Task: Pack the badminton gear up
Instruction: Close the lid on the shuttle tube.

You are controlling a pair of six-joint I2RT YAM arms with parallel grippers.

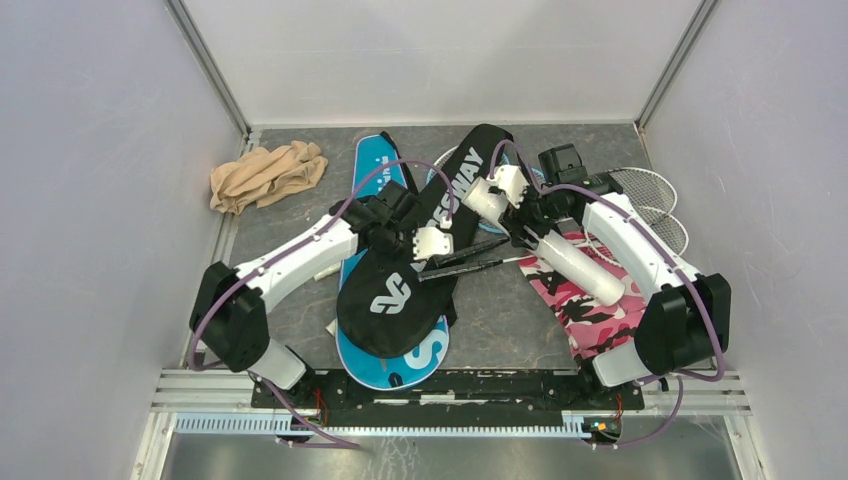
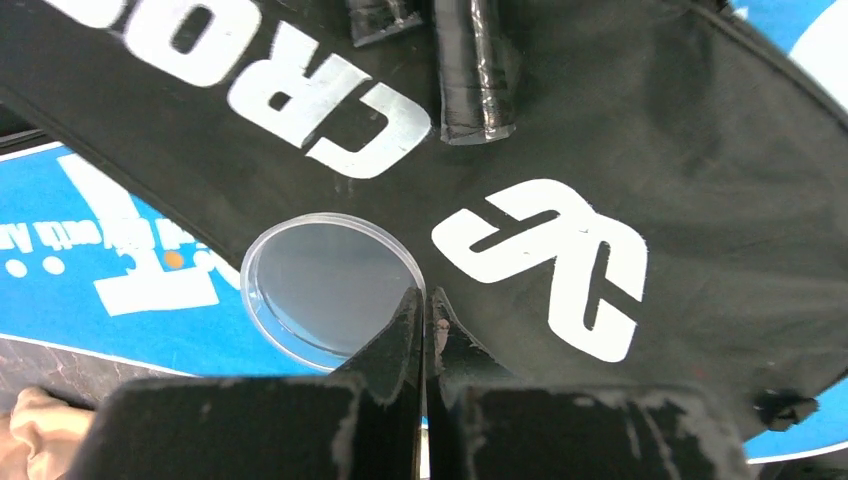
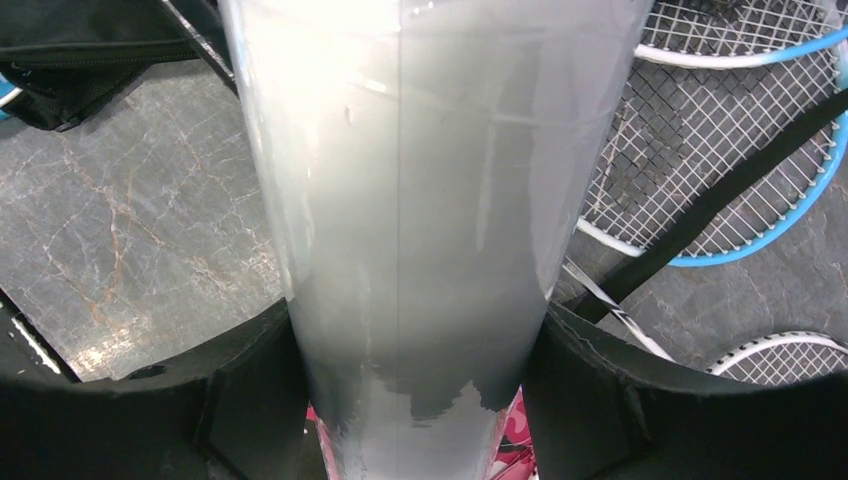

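Nearest the arm bases, the rounded end of a blue racket-shaped cover (image 1: 400,372) with white lettering lies flat on the dark grey marbled tabletop (image 1: 500,320). A black racket-shaped cover (image 1: 395,295) printed "CROSSWAY" in white lies on top of it. The black cover runs diagonally away to the right, so blue shows at both ends.

The left gripper (image 2: 424,310) hangs over the black cover's wide end with its jaws pressed tight together. Its tips sit at the edge of a clear round plastic lid (image 2: 320,285), which is held up above the covers. The lid's rim is caught between the fingers. Just beyond, black-wrapped racket handles (image 1: 470,262) stick out from the black cover's right side.

To the right, a flat piece of pink camouflage fabric (image 1: 595,310) lies on the table beside the right arm. The right gripper (image 3: 415,330) is clamped on a long white tube (image 3: 420,150), one finger against each side of it. The tube slants from over the pink fabric's far edge up toward the black cover's narrow end.

Past the tube, a blue-framed strung racket (image 3: 690,170) lies on the table with a black strap across its strings. Silver-framed racket heads (image 1: 650,195) overlap one another at the far right. Far left, well apart from the gear, a tan cloth bundle (image 1: 265,175) lies crumpled near the wall.
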